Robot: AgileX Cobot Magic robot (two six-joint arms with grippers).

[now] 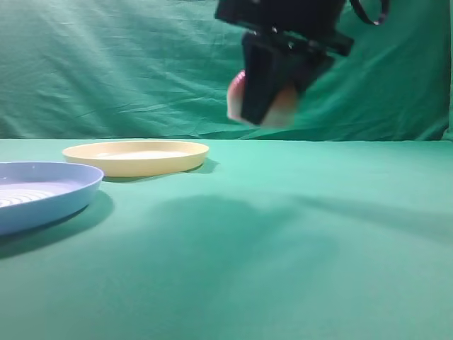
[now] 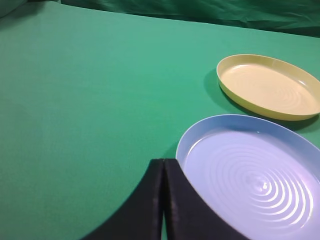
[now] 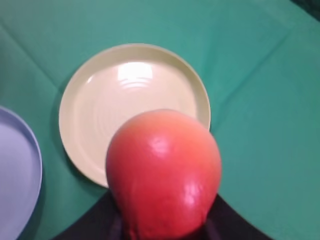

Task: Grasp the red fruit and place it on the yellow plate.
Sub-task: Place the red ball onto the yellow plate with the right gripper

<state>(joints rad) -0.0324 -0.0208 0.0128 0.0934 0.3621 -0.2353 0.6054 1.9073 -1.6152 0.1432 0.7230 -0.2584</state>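
Note:
The red fruit (image 3: 165, 170) sits between the black fingers (image 3: 87, 227) of my right gripper (image 1: 263, 106), which is shut on it. In the exterior view the fruit (image 1: 287, 106) hangs high above the green table, right of the yellow plate (image 1: 136, 157). Seen from the right wrist, the fruit overlaps the near right rim of the yellow plate (image 3: 125, 100) below it. The plate holds nothing. My left gripper (image 2: 163, 200) is shut with nothing in it, its fingers pressed together, low beside the light blue plate.
A light blue ridged plate (image 1: 42, 191) lies at the front left, close to the yellow plate (image 2: 270, 87); it shows as well in the left wrist view (image 2: 250, 170). A green cloth backdrop (image 1: 106, 64) hangs behind the table.

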